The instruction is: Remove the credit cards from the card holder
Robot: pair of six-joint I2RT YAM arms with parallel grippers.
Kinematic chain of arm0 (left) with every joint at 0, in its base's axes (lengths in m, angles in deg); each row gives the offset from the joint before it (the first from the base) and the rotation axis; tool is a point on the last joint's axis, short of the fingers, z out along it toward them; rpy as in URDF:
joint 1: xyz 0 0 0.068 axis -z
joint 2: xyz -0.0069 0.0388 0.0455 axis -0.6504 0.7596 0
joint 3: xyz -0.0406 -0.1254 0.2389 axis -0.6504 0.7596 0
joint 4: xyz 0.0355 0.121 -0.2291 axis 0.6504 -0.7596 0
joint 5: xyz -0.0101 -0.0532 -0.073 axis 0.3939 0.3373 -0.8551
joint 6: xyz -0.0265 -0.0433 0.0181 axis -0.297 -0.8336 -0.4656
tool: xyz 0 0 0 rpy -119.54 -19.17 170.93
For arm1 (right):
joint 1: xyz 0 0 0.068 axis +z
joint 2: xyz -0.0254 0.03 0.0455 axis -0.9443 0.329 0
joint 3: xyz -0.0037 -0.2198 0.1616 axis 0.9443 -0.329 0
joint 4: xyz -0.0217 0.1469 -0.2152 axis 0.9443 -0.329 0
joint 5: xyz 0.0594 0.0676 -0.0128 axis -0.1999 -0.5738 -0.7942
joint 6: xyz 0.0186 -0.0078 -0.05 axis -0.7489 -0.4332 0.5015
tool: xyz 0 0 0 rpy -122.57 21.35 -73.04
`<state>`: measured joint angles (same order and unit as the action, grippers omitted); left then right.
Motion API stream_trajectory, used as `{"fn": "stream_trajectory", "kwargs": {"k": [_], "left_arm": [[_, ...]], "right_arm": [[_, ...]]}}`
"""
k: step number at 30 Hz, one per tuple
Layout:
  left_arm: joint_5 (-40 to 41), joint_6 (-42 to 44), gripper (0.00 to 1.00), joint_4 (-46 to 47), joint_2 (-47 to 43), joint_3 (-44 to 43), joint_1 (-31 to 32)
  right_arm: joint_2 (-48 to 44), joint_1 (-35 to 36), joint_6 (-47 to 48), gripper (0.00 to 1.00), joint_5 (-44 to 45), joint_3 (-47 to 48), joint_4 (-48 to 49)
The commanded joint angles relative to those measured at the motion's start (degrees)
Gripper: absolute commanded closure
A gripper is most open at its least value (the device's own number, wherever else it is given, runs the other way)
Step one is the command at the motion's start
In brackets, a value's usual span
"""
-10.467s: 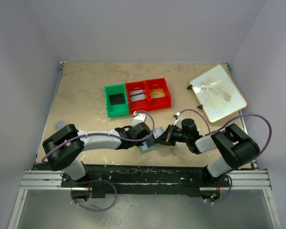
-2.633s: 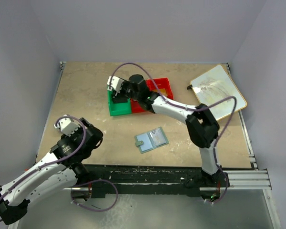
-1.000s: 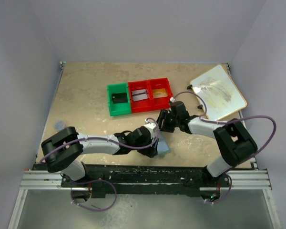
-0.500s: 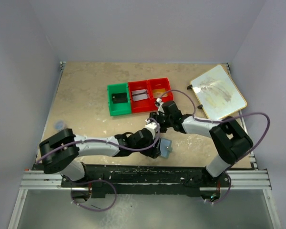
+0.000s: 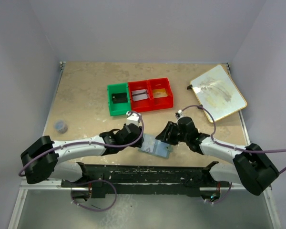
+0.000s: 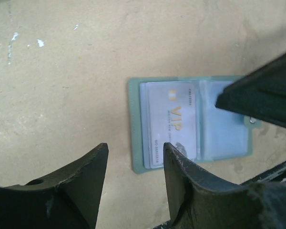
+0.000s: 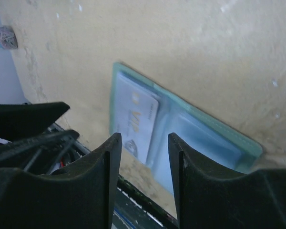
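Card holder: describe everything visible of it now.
The card holder lies open and flat on the tan table near its front edge, between the left claw and right claw, gripped by neither. Grey-green border, pale blue clear-looking pockets. One pocket holds a pale card lettered VIP in gold; the other looks empty.

Grey-green card holder (image 6: 135, 129), pale card (image 6: 174, 124) — gold lettering, green bin (image 5: 118, 112)

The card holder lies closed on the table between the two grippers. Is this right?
No. The card holder lies open, not closed, between the left gripper and the right gripper; the left wrist view shows a VIP card inside.
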<state>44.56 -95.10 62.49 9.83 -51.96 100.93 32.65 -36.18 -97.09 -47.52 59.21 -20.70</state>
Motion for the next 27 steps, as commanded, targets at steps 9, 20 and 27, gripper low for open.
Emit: {"fn": "stream_trajectory", "kwargs": {"k": [9,20,27], "left_arm": [[-0.18,0.32,0.66,1.98,6.59,-6.44,-1.11],[-9.21,4.76,0.77,2.70,12.48,-8.78,-0.95],[-7.99,4.78,0.86,-1.26,17.10,-11.19,-0.42]], "right_arm": [[4.65,0.98,-9.91,0.62,-7.54,-6.88,19.92],[9.02,1.16,-10.70,0.62,-5.49,-8.49,19.00],[17.50,1.22,-13.81,0.73,-10.15,-10.71,33.81]]}}
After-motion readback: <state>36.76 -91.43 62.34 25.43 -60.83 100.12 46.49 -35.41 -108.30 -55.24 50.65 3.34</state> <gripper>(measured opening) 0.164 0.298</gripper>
